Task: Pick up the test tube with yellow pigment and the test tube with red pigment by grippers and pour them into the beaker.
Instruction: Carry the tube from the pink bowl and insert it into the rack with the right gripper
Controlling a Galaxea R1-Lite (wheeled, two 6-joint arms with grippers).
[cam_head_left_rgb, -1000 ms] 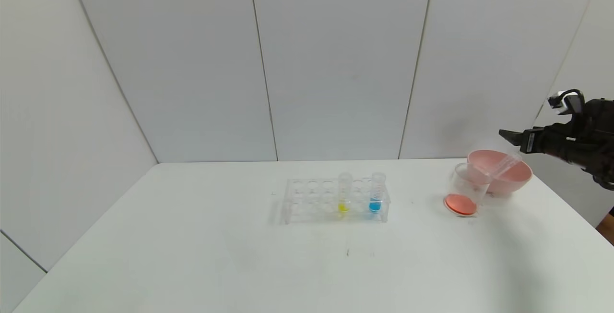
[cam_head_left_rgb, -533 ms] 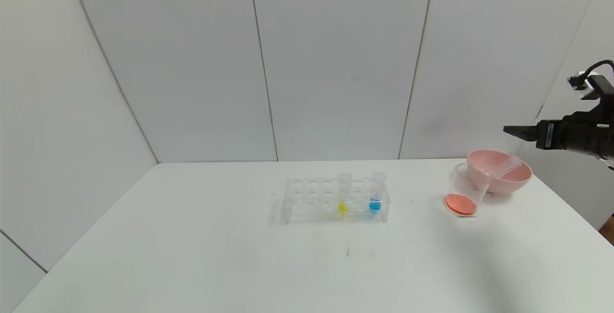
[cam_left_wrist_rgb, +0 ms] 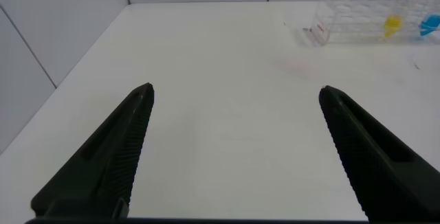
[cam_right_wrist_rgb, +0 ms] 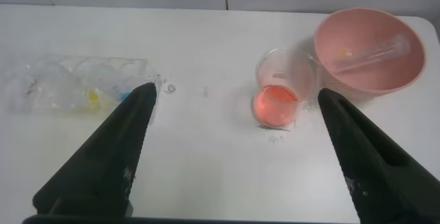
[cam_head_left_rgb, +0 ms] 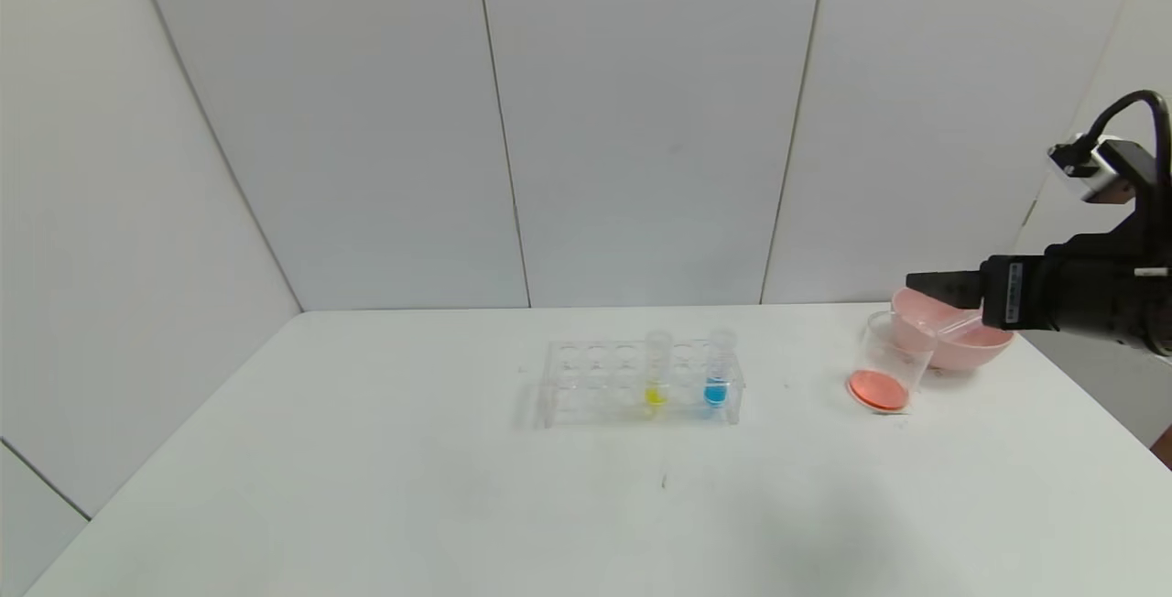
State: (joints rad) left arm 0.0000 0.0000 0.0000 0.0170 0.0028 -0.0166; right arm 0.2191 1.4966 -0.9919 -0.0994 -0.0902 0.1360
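Observation:
The test tube with yellow pigment (cam_head_left_rgb: 656, 370) stands upright in a clear rack (cam_head_left_rgb: 586, 386) at mid-table, next to a blue-liquid tube (cam_head_left_rgb: 720, 368). It also shows in the left wrist view (cam_left_wrist_rgb: 392, 22) and the right wrist view (cam_right_wrist_rgb: 92, 97). The beaker (cam_head_left_rgb: 886, 363) (cam_right_wrist_rgb: 283, 86) holds red-orange liquid and stands right of the rack. No tube with red liquid shows; an empty clear tube (cam_head_left_rgb: 961, 324) lies in the pink bowl. My right gripper (cam_head_left_rgb: 920, 286) is open and empty in the air in front of the bowl (cam_right_wrist_rgb: 235, 92). My left gripper (cam_left_wrist_rgb: 236, 88) is open and empty, over bare table far from the rack.
The pink bowl (cam_head_left_rgb: 984, 341) stands just behind and right of the beaker, touching or nearly touching it (cam_right_wrist_rgb: 368, 18). The white table (cam_head_left_rgb: 458, 505) ends near the bowl on the right. White wall panels stand behind.
My right gripper has moved left and higher, from beside the bowl to in front of it near the beaker. The tubes, beaker and bowl have not moved.

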